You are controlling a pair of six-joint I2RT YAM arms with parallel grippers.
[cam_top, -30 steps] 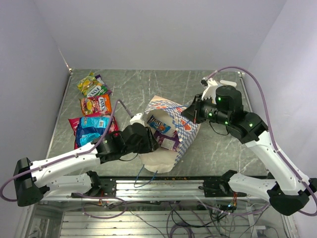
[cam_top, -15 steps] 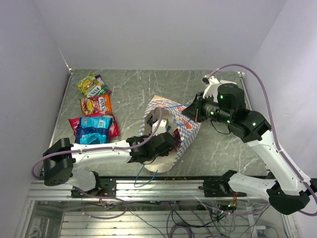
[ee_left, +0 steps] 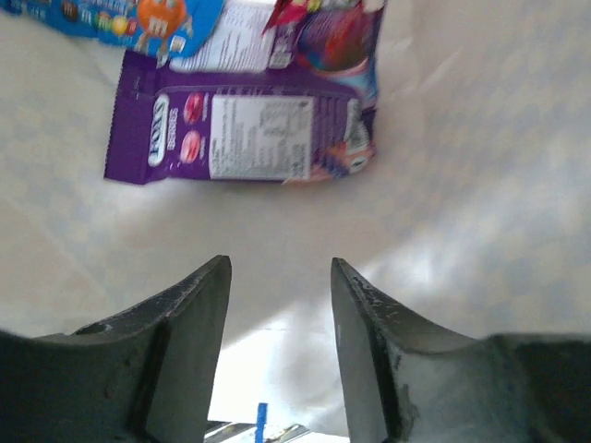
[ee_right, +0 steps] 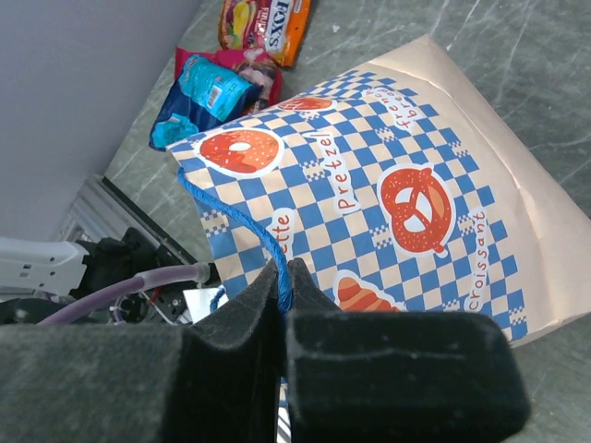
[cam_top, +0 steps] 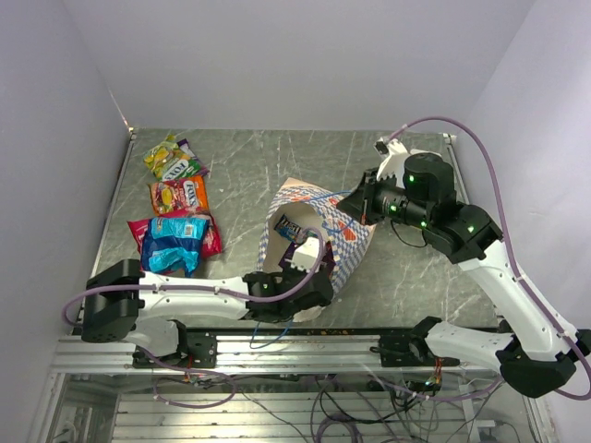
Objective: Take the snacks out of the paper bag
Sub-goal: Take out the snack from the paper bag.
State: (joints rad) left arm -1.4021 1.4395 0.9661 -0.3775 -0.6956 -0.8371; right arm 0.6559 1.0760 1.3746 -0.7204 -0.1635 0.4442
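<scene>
The blue-and-white checkered paper bag lies on its side, its mouth toward the near edge. My right gripper is shut on its blue string handle and holds the upper side up. My left gripper is open at the bag's mouth over the cream inside, with nothing between its fingers. Ahead of it in the bag lie a purple packet and a blue one. From above both grippers show, the left and the right.
Several snacks lie on the table's left side: a yellow-green packet, an orange one, a blue one over a red one. The metal rail runs along the near edge.
My left arm has swung down toward the near edge and brought its gripper to the bag's mouth, with the jaws a little wider. The right gripper still holds the handle.
</scene>
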